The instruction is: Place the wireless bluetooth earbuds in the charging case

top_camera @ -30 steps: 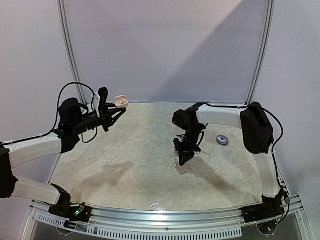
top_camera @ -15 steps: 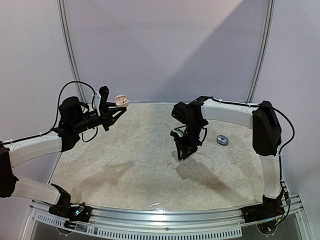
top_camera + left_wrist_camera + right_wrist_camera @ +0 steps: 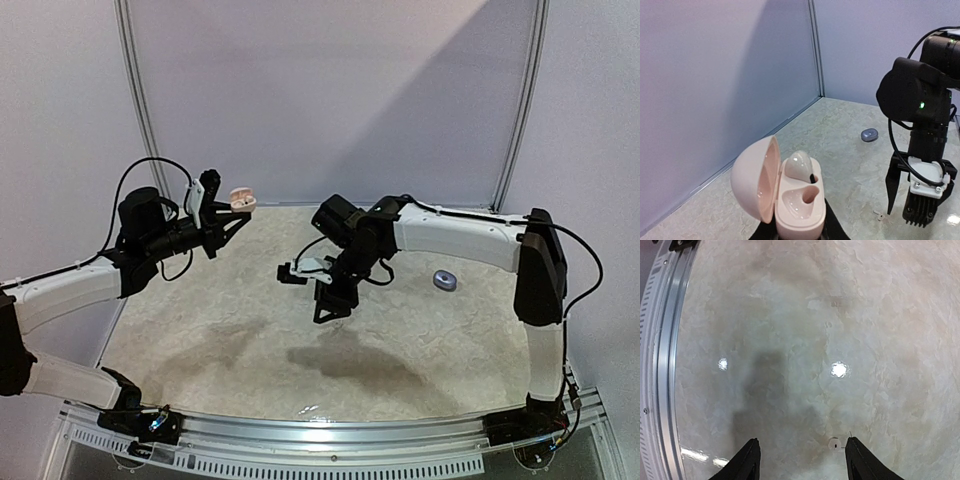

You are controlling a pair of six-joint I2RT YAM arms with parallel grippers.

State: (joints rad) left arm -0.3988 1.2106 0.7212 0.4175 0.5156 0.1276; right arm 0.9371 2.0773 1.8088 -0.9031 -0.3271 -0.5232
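The pale pink clamshell charging case (image 3: 790, 200) stood open, its domed lid tipped back to one side. Of its two hollows, the one by the hinge held a glossy pale earbud (image 3: 799, 165) with a dark tip, and the other hollow was bare. The left pincer (image 3: 796, 232) was clamped on the case's base and held it in the air above the far left corner of the mottled beige stone-look bench (image 3: 250, 330).

A second earbud, a tiny pale round bud (image 3: 833, 443), lay loose on the bench, well in from the edges. The right pincer (image 3: 802, 460) hung over it with its fingers pointing down, spread apart and holding nothing. In the right wrist view the bud sat just inside one black fingertip (image 3: 856, 460). A small grey-blue oval case (image 3: 444, 280) lay closed on the bench toward the right edge, well apart from both.
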